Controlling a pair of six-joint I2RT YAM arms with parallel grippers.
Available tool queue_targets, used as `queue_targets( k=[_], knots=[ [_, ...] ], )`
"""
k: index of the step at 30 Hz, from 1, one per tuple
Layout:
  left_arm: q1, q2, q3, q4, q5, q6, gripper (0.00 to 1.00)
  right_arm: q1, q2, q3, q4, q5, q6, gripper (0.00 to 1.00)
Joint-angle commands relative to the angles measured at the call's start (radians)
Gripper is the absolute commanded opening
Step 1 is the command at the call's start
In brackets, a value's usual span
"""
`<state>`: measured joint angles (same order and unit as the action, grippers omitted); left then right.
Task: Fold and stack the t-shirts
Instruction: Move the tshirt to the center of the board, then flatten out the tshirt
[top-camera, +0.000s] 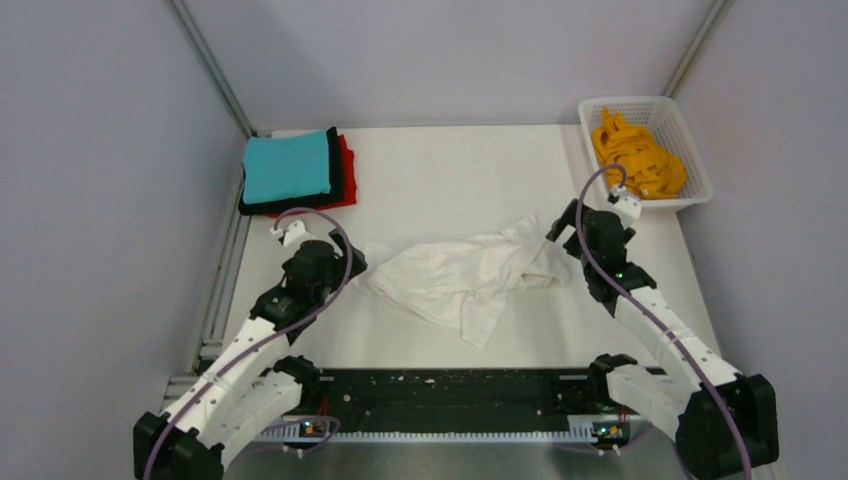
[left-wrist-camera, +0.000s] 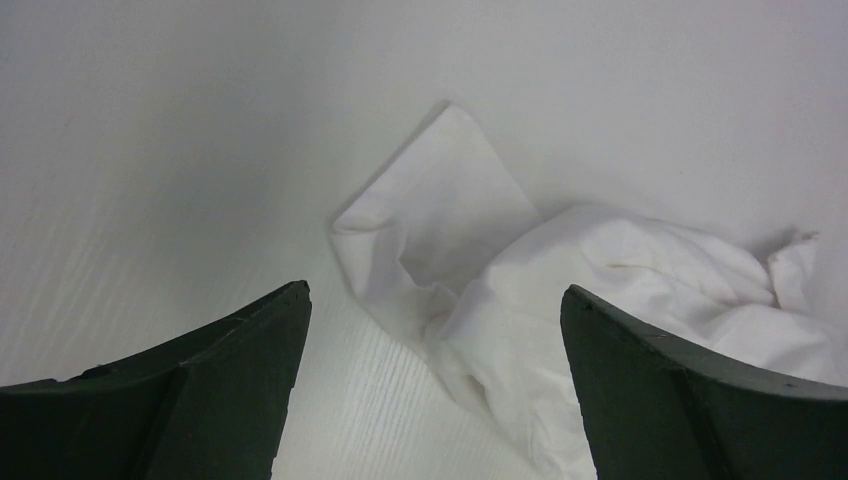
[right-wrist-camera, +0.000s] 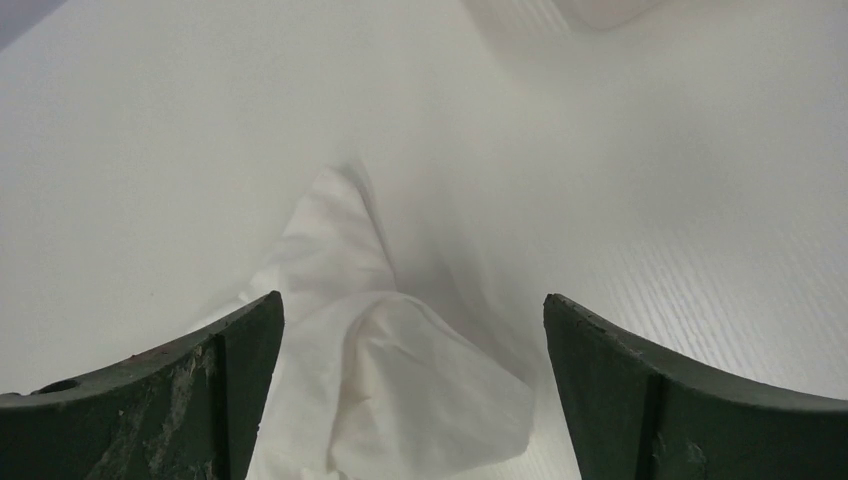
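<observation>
A thin white t-shirt (top-camera: 462, 280) lies crumpled in the middle of the table. My left gripper (top-camera: 352, 268) is open at its left end, and the left wrist view shows a cloth corner (left-wrist-camera: 440, 215) between the spread fingers. My right gripper (top-camera: 560, 232) is open over its right end, with a raised fold (right-wrist-camera: 400, 370) between the fingers. A folded teal t-shirt (top-camera: 286, 166) tops a stack on a black t-shirt (top-camera: 335, 190) and a red t-shirt (top-camera: 348, 172) at the back left. An orange t-shirt (top-camera: 636, 158) lies bunched in the basket.
A white lattice basket (top-camera: 690, 150) stands at the back right corner. Grey walls close in the left, back and right sides. A black rail (top-camera: 450, 392) runs along the near edge between the arm bases.
</observation>
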<state>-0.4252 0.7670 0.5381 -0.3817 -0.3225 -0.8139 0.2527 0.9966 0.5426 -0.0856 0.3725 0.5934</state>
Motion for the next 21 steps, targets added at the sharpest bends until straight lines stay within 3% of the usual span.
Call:
queue_targets(
  k=[1, 3, 8, 14, 17, 21],
  knots=[
    [0.011, 0.025, 0.058, -0.067, -0.149, -0.085, 0.99, 0.013, -0.095, 0.103, -0.242, -0.001, -0.05, 0.99],
    [0.03, 0.038, 0.047, -0.045, -0.113, -0.085, 0.99, 0.071, -0.122, 0.109, -0.273, -0.062, -0.073, 0.99],
    [0.13, 0.097, 0.02, -0.009, 0.004, -0.094, 0.99, 0.383, -0.109, 0.154, -0.31, -0.169, -0.137, 0.96],
    [0.212, 0.178, -0.009, 0.051, 0.141, -0.089, 0.99, 0.734, 0.073, 0.16, -0.311, -0.218, -0.124, 0.9],
    [0.213, 0.213, -0.027, 0.082, 0.163, -0.094, 0.99, 0.821, 0.2, 0.171, -0.33, -0.241, -0.098, 0.85],
    [0.213, 0.264, -0.042, 0.12, 0.215, -0.095, 0.99, 0.845, 0.338, 0.158, -0.281, -0.3, -0.087, 0.8]
  ],
)
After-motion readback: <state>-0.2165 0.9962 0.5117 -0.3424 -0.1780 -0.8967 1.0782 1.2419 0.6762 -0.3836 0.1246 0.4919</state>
